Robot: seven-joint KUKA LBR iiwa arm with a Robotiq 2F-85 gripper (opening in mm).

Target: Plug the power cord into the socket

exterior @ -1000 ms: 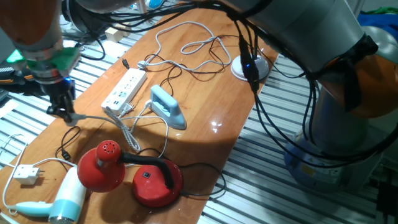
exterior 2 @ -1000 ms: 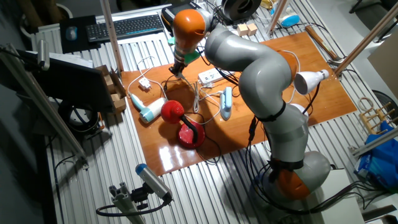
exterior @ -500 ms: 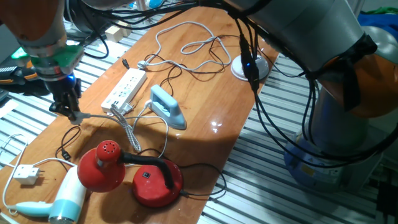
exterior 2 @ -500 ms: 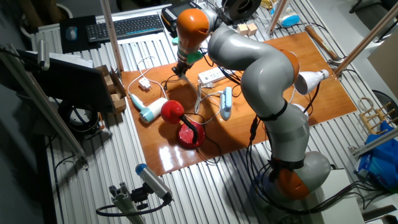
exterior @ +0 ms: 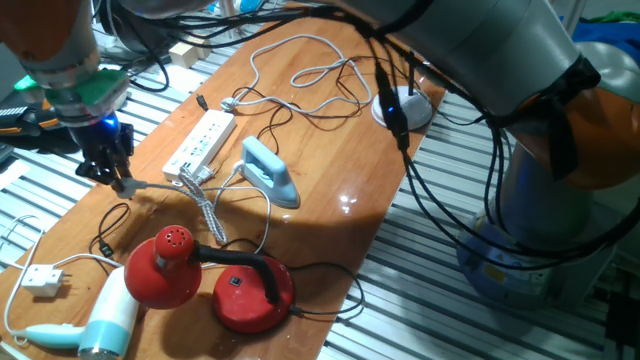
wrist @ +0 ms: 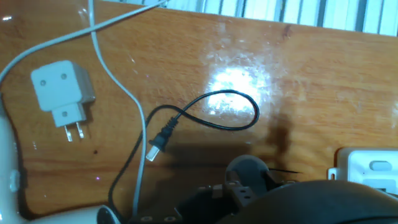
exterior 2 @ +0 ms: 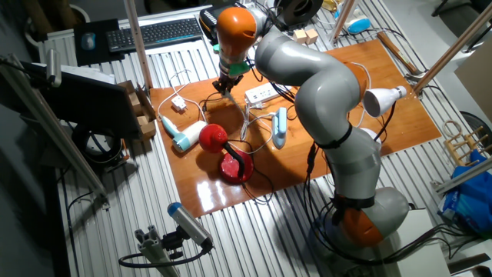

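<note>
My gripper [exterior: 118,183] hangs over the left part of the wooden table, shut on the plug end of the whitish-grey power cord [exterior: 205,212]. The cord runs right from the fingers, then back to the light-blue iron [exterior: 270,172]. The socket, a long white power strip [exterior: 200,143], lies just right of and beyond the gripper, a short gap away. The other fixed view shows the gripper [exterior 2: 225,87] left of the strip [exterior 2: 261,94] and the iron [exterior 2: 279,127]. In the hand view, the strip's corner [wrist: 368,167] sits at the lower right; the held plug is mostly hidden by the hand.
A thin black cord with a black plug [wrist: 158,142] and a white boxy plug adapter [wrist: 62,93] lie under the hand. A red lamp [exterior: 165,265], its red base [exterior: 250,290] and a hair dryer [exterior: 100,322] stand nearer. White cable loops [exterior: 300,70] lie at the back.
The gripper has shifted a little to the right, toward the power strip, carrying the cord's plug end with it. The iron and the strip have not moved.
</note>
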